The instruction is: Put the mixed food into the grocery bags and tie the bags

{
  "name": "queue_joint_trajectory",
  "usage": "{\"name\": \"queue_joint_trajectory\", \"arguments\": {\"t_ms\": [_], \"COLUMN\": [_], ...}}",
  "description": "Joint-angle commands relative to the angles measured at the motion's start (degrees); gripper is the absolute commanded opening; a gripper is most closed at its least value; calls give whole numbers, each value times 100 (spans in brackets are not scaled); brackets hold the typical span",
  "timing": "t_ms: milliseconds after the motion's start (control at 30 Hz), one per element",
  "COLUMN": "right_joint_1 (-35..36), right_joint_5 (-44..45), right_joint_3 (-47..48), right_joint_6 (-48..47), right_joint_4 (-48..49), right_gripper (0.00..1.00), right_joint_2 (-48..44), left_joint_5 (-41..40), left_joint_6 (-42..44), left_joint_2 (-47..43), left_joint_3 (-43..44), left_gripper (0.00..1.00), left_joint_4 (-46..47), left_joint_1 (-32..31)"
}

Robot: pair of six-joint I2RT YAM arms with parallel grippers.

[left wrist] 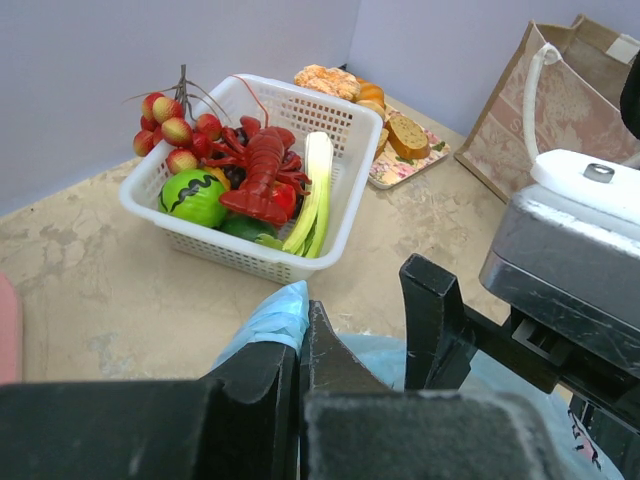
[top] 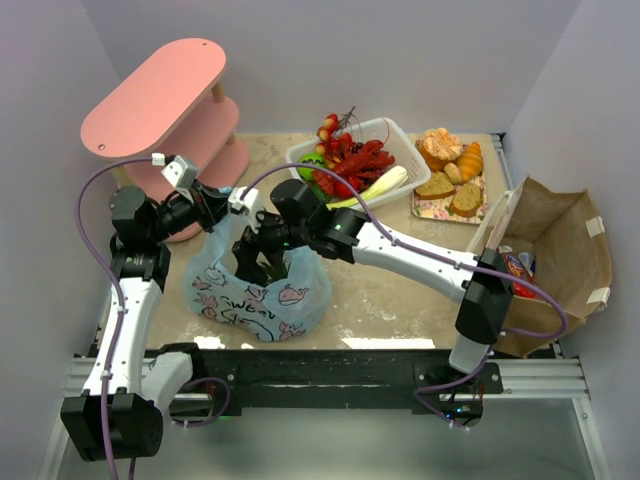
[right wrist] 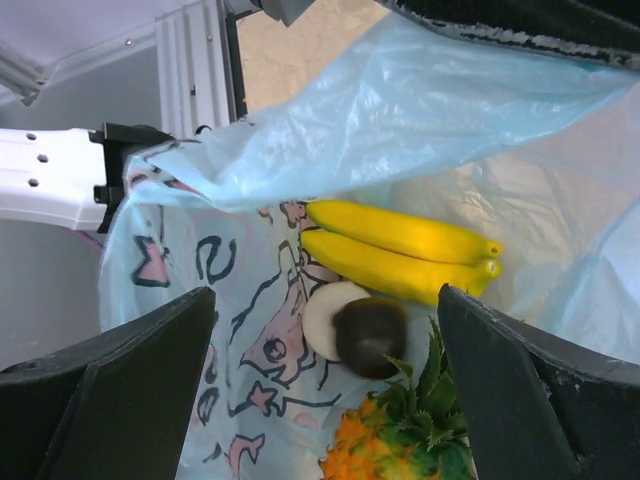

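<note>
Step in hand: loading the light-blue bag (top: 290, 300), which sits on the desk (top: 400, 280) in front of the arms.

- Left tool (left wrist: 303, 332) is clamped on a fold of the bag's rim and holds the mouth up.
- Right tool (right wrist: 325, 300) is over the bag mouth, pointing down into it. Its jaws are spread wide with nothing between them.
- Already in the bag: bananas (right wrist: 400, 250), pineapple (right wrist: 400, 440) and a small dark round piece (right wrist: 368, 335) I can't identify.
- Not yet bagged: the red lobster (left wrist: 262, 170) and the rest of the produce in the white basket (left wrist: 330, 110), plus the bread on the tray (top: 425, 210).
- The brown paper bag (top: 560, 230) lies at the right with red packets (top: 515, 265) inside.

My read is that we're mid-task and neither bag is tied.

Next move, as I judge it: lift the right tool straight up out of the mouth without snagging the film, then swing to the basket for the lobster. The left needs to keep the rim taut, or the opening collapses.
</note>
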Motion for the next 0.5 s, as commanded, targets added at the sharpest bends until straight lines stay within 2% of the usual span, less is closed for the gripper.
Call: {"name": "queue_joint_trajectory", "arguments": {"t_ms": [0,100,200,233,300,333,400,433,467], "right_joint_1": [-9,-228,-1210,-1761,-2248,-2738,-3319,-3932,-4216], "right_joint_5": [632,1635,1890,2039,2512,2654,2857,2893,3006], "right_joint_3": [24,-64,-590,-774,-1293,-1443,-1804,-1848,-1831], "right_joint_6": [-81,-107,287,349,342,289,288,358,402], "right_joint_4": [81,-173,-122,9,81,124,265,196,134], "right_gripper": [95,94,91,91,88,86,81,79,75], "right_joint_2": [-472,-893,-1543,-1702,-2166,-2273,-2223,-2083,-1925], "left_joint_5": [65,47,56,56,56,39,56,39,30], "left_joint_6": [-46,-47,-64,-64,-55,-64,-64,-64,-55], "left_joint_2": [-85,-76,-85,-94,-111,-111,-94,-94,-85], "left_joint_3": [6,-2,6,-2,-2,-2,-2,-11,-11], "left_gripper": [0,0,0,0,0,0,0,0,0], "left_joint_4": [261,261,261,261,261,261,261,261,261], "left_joint_1": [45,45,54,45,45,45,45,54,45]}}
